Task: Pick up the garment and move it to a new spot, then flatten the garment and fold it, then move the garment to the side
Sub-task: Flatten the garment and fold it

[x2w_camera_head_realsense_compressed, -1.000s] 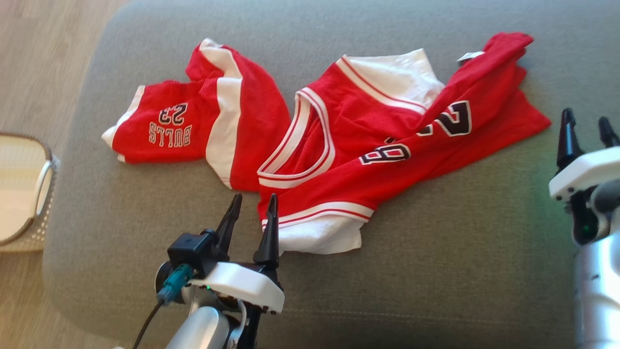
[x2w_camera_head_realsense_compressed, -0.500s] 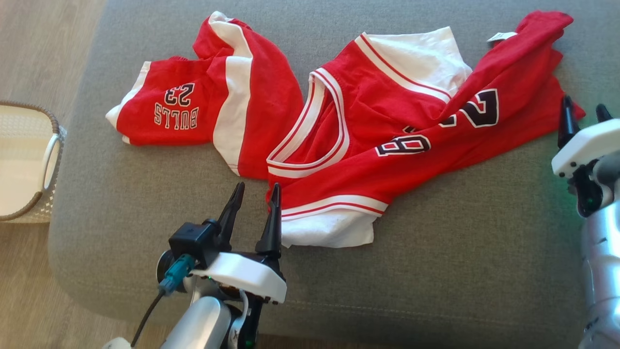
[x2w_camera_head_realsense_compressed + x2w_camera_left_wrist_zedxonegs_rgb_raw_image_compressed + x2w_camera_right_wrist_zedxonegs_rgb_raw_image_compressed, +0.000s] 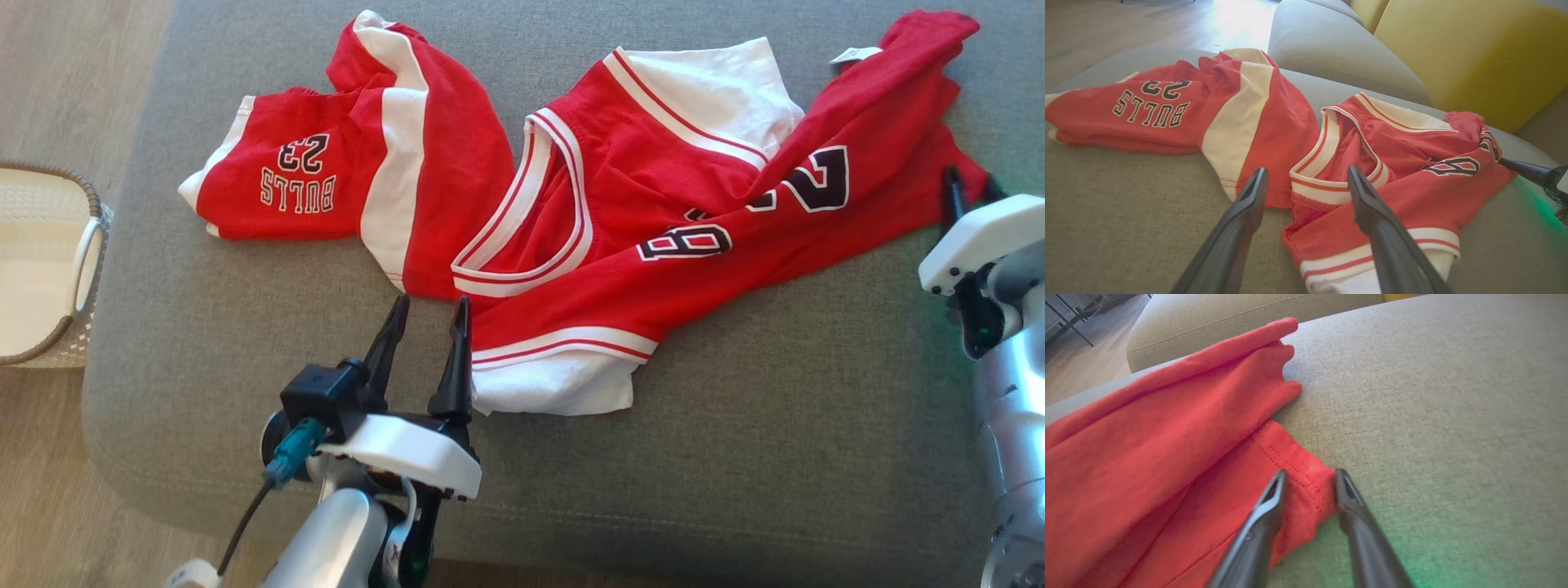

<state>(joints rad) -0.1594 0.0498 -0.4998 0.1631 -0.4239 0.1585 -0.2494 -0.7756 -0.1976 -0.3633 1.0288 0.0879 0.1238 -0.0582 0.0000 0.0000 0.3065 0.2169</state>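
The garment [image 3: 653, 204] is a red jersey with white trim, lying crumpled across the grey cushion [image 3: 775, 457]. My left gripper [image 3: 431, 306] stands open at the garment's near left edge. In the left wrist view that gripper [image 3: 1307, 173] has its fingers spread either side of the striped trim [image 3: 1327, 192]. My right gripper [image 3: 971, 181] is at the garment's right corner. In the right wrist view its fingers [image 3: 1310, 475] straddle the red hem corner [image 3: 1306, 490], partly narrowed, with a gap still between them.
Red shorts [image 3: 326, 188] lettered BULLS 23 lie against the jersey's left side. A white woven basket [image 3: 49, 269] stands off the cushion's left edge on the wood floor. A yellow backrest [image 3: 1474, 53] rises behind. Bare cushion lies in front of the garment.
The head camera has shifted. My right gripper has moved forward onto the garment's hem corner and its jaws have narrowed. The left gripper has edged slightly closer to the trim, still open.
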